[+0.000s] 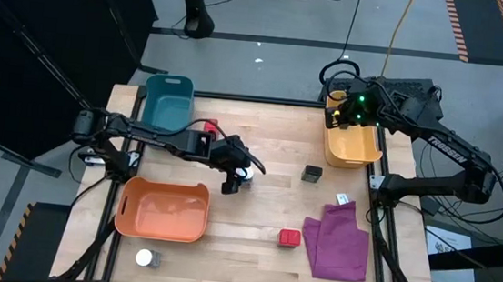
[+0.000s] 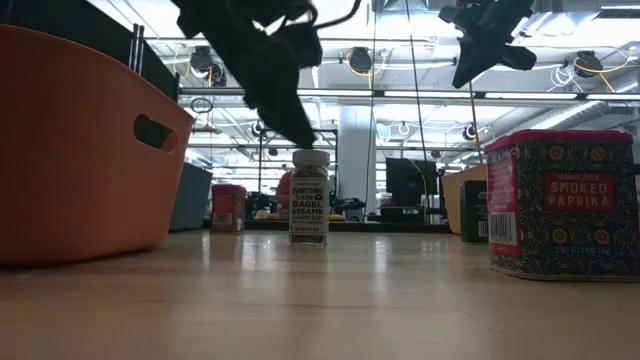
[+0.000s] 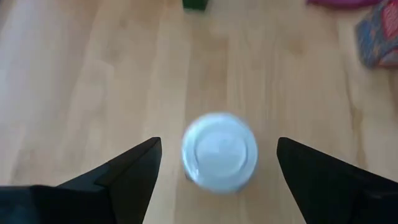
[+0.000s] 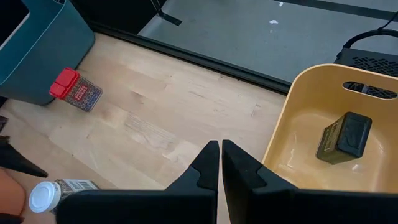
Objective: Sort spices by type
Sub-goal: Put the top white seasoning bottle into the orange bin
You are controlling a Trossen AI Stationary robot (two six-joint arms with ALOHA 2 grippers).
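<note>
The left gripper hangs with fingers spread wide over the bagel-seasoning jar – upright mid-table, beside the orange bin. The jar looks light, stiff and smooth; best pinched across its lid. The right gripper waits pressed closed over the yellow bin.
</note>
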